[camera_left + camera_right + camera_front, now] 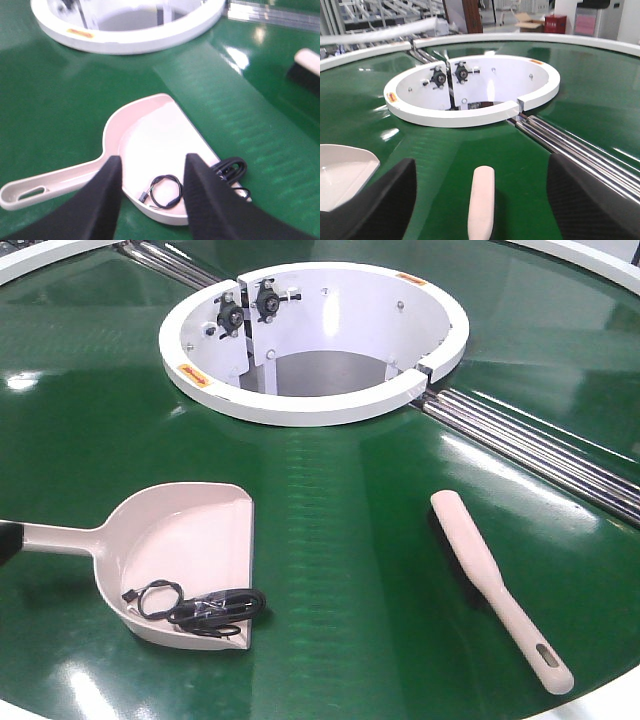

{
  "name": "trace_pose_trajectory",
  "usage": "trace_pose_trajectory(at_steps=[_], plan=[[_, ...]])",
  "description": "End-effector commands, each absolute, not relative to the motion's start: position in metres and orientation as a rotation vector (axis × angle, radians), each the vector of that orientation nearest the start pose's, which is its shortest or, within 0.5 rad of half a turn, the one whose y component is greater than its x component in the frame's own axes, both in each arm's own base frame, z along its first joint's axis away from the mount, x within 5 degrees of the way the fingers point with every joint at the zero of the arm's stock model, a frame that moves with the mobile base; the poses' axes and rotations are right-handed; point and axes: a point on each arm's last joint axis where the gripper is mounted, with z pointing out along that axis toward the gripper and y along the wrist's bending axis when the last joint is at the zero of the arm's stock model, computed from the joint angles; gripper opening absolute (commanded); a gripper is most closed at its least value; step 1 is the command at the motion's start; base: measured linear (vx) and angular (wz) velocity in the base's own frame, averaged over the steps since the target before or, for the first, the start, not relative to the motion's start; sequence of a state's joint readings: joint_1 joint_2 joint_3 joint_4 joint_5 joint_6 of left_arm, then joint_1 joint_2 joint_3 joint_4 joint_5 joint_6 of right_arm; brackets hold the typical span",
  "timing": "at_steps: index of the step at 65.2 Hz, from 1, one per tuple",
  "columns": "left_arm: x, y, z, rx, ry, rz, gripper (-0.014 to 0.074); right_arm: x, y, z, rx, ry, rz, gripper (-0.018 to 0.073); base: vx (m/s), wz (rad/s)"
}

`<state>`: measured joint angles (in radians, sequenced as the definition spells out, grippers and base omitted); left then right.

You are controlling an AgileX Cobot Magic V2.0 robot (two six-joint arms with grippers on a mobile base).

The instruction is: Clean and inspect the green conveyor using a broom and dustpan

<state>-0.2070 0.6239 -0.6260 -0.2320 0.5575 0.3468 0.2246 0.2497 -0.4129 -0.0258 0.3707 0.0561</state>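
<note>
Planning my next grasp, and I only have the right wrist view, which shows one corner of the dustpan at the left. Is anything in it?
Observer: Yes, a coiled black cable lies in the dustpan, near its open lip.
Operator: Is the left gripper holding the dustpan?
Observer: No. The left gripper is open and hovers to the left of the pan. The handle is off to its side, ungrasped.
Operator: Where does the broom's handle end?
Observer: The broom has its slotted handle end near the edge of the green conveyor, on the robot's side. Its bristled head points toward the white hub.
</note>
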Motion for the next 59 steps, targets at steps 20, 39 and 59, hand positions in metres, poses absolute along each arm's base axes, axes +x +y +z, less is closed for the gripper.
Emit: trace_pose_trajectory(at_steps=[20,39,59], plan=[[0.077,-0.022,0.270,0.289,1.687,-0.145,0.0216,0.056,0.012,0.274,-0.172,1.550,0.163,0.0435,0.00,0.00],[0.077,-0.021,0.269,0.283,1.676,-0.142,0.0004,0.056,0.012,0.275,-0.180,1.539,0.161,-0.0010,0.00,0.00],[0.078,-0.021,0.272,0.273,1.646,-0.136,-0.0008,0.056,0.012,0.275,-0.179,1.538,0.162,-0.0008,0.00,0.00]])
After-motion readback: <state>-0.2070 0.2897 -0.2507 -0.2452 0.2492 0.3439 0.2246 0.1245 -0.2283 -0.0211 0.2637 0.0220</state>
